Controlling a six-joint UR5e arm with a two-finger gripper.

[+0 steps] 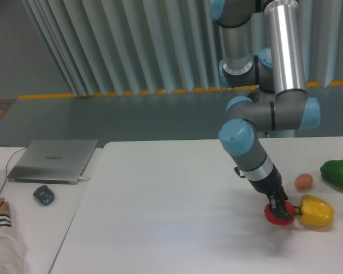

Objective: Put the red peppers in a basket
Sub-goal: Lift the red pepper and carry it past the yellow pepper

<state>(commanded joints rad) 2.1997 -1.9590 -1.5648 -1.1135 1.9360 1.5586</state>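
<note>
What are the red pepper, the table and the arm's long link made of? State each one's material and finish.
Red pepper: smooth, glossy skin; real or plastic cannot be told. Table: flat white matte top, probably laminate, with only soft reflections. Long link: bare brushed metal, likely aluminium, judging by its bright lengthwise sheen. The gripper is shut on the pepper.

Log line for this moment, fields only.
gripper: shut on glossy red bell pepper | pepper: at white table, beside yellow bell pepper | basket: not in view
</note>
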